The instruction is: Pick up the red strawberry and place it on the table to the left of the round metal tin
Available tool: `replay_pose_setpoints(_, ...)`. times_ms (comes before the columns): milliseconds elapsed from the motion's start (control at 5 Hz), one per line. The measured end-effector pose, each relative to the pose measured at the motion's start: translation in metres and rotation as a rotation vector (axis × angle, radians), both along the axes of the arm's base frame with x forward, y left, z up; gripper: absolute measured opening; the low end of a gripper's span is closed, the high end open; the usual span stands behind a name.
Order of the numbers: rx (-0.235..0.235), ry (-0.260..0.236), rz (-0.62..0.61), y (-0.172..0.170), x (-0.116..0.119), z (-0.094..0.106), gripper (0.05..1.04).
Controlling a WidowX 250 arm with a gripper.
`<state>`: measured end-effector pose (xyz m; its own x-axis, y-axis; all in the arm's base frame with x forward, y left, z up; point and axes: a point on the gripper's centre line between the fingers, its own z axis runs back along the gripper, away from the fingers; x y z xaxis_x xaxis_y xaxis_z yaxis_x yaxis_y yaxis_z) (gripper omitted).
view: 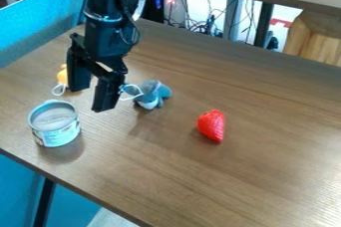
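"Where were you?"

"My black gripper (91,99) hung over the brown tabletop (266,156), in the left half of the view, with my arm (106,17) coming down from the top edge."

"And your fingers?"

"They stood wide apart, pointing down, with bare wood showing in the gap and nothing held. Their tips did not touch the table."

"What was nearest?"

"A small blue-grey toy (154,94) lay just right of my right-hand finger, as the picture shows it. Its pale loop (132,92) reached to that finger's edge; whether the two touched, I could not tell. An orange toy (62,75) showed partly behind my other finger, with a white loop (59,90) beside it."

"What else was there?"

"A short, round can (56,135) stood upright near the table's left edge, below the orange toy. A red strawberry (211,125) lay well apart from me, to the right and nearer the camera than the blue-grey toy. A bright blue panel (40,27) rose along the far left, and dark cables (200,26) tangled beyond the table."
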<state>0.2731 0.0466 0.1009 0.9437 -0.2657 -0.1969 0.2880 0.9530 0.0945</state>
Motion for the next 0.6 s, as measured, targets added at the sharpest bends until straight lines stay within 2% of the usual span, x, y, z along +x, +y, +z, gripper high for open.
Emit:
replay_pose_setpoints(200,-0.003,0.024,0.004,0.000,-0.002,-0.008,1.001)
replay_pose_setpoints(400,-0.014,-0.014,0.052,-0.040,-0.006,-0.028,1.001)
replay_pose_setpoints(600,-0.071,-0.155,0.119,-0.080,-0.003,-0.029,1.001)
